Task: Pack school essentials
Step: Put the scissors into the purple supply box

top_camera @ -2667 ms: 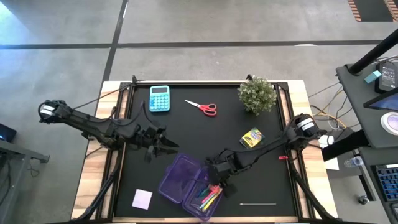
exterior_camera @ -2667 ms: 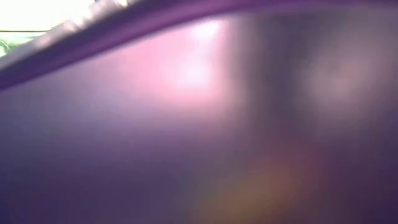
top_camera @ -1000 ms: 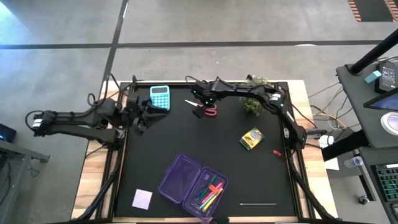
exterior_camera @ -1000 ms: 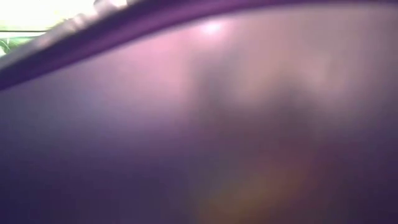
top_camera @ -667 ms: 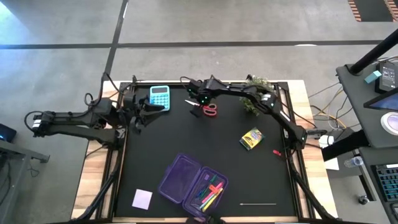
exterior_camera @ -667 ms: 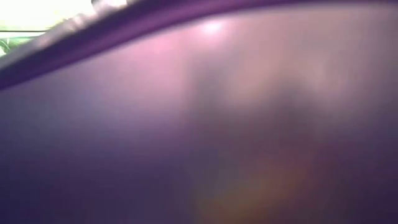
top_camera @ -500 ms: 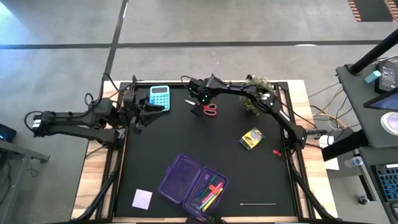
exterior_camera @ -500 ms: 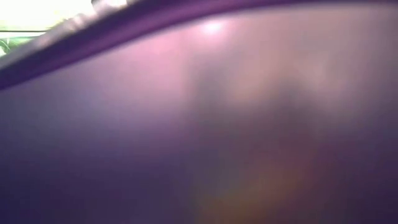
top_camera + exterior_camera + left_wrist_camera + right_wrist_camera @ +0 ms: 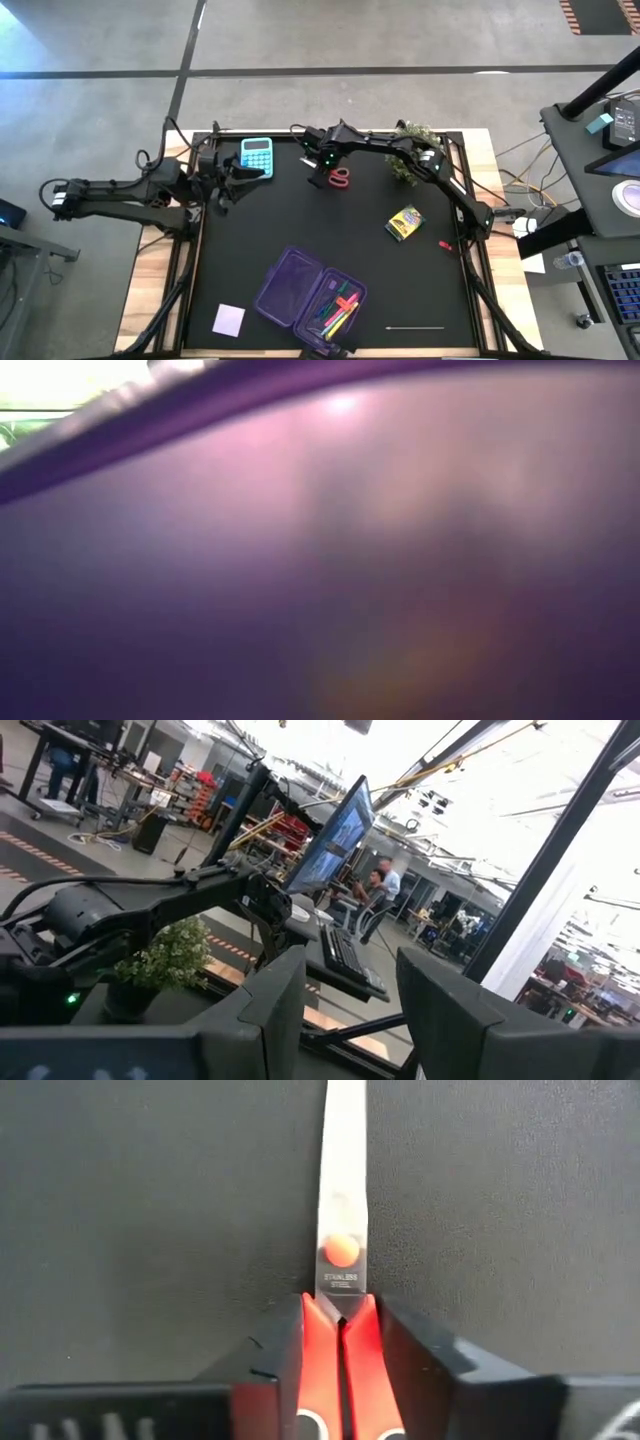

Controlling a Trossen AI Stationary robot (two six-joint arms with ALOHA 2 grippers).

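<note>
- Right gripper (image 9: 340, 1342) sits at the upper middle of the high view, its fingers (image 9: 275, 1355) closed against the red handles of the scissors (image 9: 341, 1250), which lie flat on the black counter (image 9: 300, 225).
- Left gripper (image 9: 235, 178) waits at the upper left beside the calculator (image 9: 256, 157), fingers apart and empty.

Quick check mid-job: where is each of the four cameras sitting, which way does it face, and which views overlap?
High view: overhead, straight down on the black table; both arms show.
Low view: table height, blocked by the translucent purple plastic case; no robot parts visible.
Left wrist view: looks past the open left gripper toward the small green potted plant and room.
Right wrist view: looks down; right gripper straddles the red-handled scissors.
Shared: scissors and plant also appear in the high view.
</note>
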